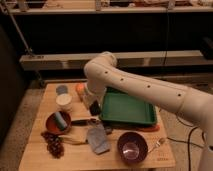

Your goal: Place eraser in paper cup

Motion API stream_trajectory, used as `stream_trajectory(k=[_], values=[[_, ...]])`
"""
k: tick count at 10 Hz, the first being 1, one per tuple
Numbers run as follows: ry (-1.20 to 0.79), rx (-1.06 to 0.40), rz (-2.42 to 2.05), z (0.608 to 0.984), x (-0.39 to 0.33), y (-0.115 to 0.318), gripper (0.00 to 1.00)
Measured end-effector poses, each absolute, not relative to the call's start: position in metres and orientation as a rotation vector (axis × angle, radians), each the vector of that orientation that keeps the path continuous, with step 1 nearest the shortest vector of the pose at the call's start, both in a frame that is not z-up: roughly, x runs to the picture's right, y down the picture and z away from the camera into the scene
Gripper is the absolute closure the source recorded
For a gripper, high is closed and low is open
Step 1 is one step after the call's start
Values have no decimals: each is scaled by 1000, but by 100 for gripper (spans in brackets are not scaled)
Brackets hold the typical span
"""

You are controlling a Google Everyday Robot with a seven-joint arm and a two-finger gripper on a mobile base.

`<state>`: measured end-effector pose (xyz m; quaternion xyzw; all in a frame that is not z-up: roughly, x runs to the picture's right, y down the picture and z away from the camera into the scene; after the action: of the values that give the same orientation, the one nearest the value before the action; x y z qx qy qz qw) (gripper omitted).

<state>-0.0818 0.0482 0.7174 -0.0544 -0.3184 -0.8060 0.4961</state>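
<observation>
Gripper [95, 107] closed above wooden table [36, 158]; shelving [55, 60] apparently behind.

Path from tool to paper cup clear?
Nothing visible blocks it. The tool, shut on what looks like the small dark eraser, hangs beside the short white paper cup, bare wooden table between.

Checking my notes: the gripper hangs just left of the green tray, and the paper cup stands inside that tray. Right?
Not quite. The camera view shows the paper cup on the wooden table, left of the green tray, not inside it. The gripper does hang just left of the tray.
</observation>
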Motion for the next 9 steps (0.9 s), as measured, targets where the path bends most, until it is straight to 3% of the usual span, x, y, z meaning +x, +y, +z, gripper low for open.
stream_trajectory(k=[5,9], values=[[-686,-144,-2086,765,-123,-1,100],[-766,-48,-2173,763,-152,18,100]])
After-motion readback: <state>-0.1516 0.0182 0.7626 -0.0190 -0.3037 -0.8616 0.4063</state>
